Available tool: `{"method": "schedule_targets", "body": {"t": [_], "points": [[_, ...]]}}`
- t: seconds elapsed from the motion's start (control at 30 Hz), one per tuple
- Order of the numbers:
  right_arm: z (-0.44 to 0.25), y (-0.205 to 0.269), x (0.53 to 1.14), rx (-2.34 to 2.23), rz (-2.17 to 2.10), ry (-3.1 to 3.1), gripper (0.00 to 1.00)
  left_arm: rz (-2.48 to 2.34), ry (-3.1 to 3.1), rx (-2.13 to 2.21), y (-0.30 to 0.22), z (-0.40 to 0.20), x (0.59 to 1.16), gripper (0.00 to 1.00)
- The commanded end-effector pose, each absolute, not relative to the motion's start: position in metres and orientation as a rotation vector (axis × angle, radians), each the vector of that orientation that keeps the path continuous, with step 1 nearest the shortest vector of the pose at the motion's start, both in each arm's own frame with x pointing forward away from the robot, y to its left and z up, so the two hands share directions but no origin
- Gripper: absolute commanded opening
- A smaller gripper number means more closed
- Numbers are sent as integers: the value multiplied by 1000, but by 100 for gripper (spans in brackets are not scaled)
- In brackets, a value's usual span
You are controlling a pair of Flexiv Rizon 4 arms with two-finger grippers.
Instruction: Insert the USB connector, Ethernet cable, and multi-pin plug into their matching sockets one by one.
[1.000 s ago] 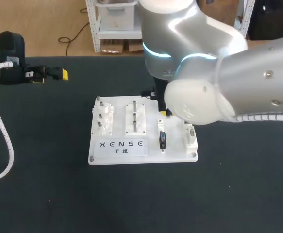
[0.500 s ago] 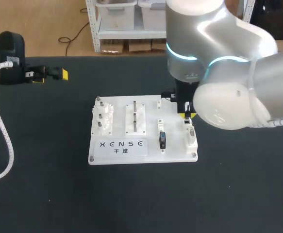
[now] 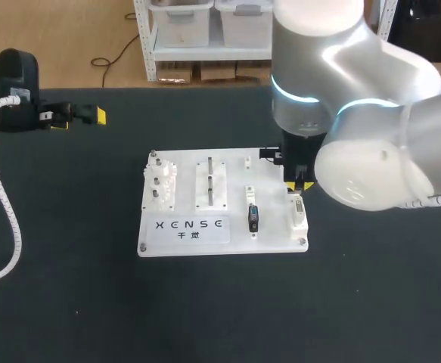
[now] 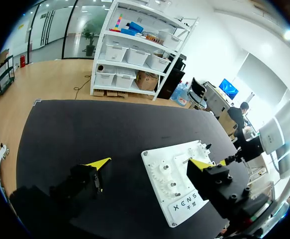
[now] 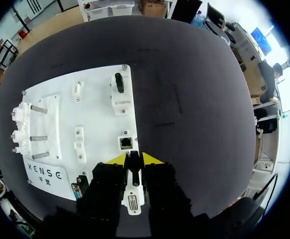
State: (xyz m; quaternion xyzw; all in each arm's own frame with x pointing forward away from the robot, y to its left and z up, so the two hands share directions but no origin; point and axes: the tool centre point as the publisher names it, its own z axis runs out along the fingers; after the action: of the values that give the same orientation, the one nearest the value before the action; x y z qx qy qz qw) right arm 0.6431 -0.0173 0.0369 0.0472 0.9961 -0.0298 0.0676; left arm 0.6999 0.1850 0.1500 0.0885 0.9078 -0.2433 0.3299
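The white socket board (image 3: pixel 186 231) lies mid-table. My right gripper (image 3: pixel 296 182) hangs over the board's right column, shut on a small black plug (image 5: pixel 133 163) between its yellow tips. In the right wrist view the square Ethernet socket (image 5: pixel 126 143) sits just ahead of the tips. A white multi-pin socket block (image 5: pixel 133 201) shows under the fingers. A dark, blue-faced connector (image 3: pixel 253 218) stands in the neighbouring column. Another black connector (image 5: pixel 119 82) sits in a white holder farther ahead. My left gripper (image 3: pixel 80 119) rests at the table's far left, open and empty, well away from the board (image 4: pixel 179 172).
White gear posts (image 3: pixel 160 184) and a slotted block (image 3: pixel 211 181) occupy the board's left half. The left arm's white coiled cable (image 3: pixel 4 204) runs down the table's left edge. The board lies on a black mat (image 3: pixel 220 302).
My right arm has swung rightward across the board, from over the middle column to the right column. The left arm has stayed put.
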Motion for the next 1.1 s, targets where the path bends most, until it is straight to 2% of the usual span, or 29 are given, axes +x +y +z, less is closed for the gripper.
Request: {"method": "schedule_targets", "body": {"t": [0.03, 1.1], "points": [[34, -14, 650, 145, -97, 3010, 0, -636, 2374, 231, 185, 150, 700, 100], [24, -9, 660, 145, -110, 3028, 0, -636, 2374, 231, 185, 150, 700, 100]]}}
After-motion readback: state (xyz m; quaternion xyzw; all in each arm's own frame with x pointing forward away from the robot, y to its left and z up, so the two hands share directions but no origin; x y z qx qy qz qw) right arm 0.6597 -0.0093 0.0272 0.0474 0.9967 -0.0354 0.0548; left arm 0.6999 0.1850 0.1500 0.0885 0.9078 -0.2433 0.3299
